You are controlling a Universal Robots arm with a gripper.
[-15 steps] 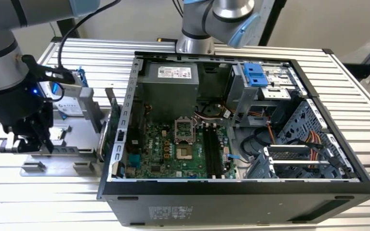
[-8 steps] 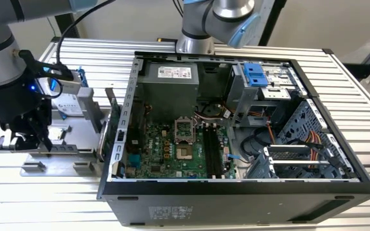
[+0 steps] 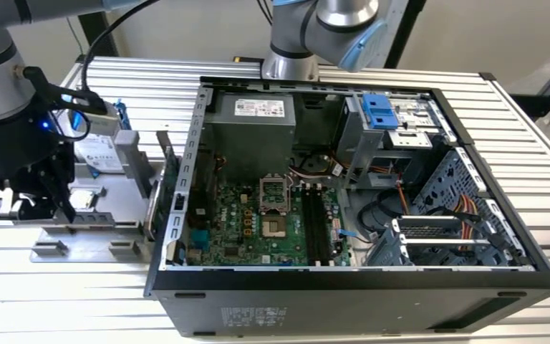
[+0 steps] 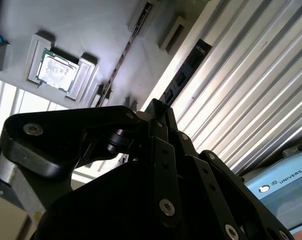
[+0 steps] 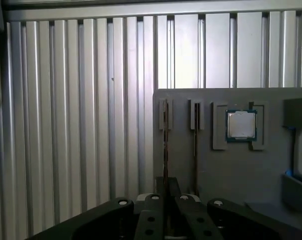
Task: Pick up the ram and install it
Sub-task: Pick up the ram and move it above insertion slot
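Observation:
The ram [image 4: 188,67] is a thin dark stick that runs out from between my fingertips, along the edge of the grey parts tray [image 4: 91,25]. In the first wrist view the ram [image 5: 164,150] shows edge-on, in line with the tray's outer slot. My gripper [image 4: 158,107] [image 5: 166,197] has its fingers drawn together on the near end of the stick. In the exterior view my gripper [image 3: 36,211] hangs low over the tray [image 3: 74,247], at that view's left and apart from the open computer case [image 3: 351,279].
A second thin stick [image 5: 195,150] stands in the neighbouring slot. A small square silver chip [image 5: 241,125] [image 3: 84,199] lies in its tray pocket, with a hard drive [image 3: 98,152] behind it. Inside the case, the motherboard [image 3: 246,229] has long dark memory slots [image 3: 314,229]. Everything rests on a ribbed metal table [image 5: 91,125].

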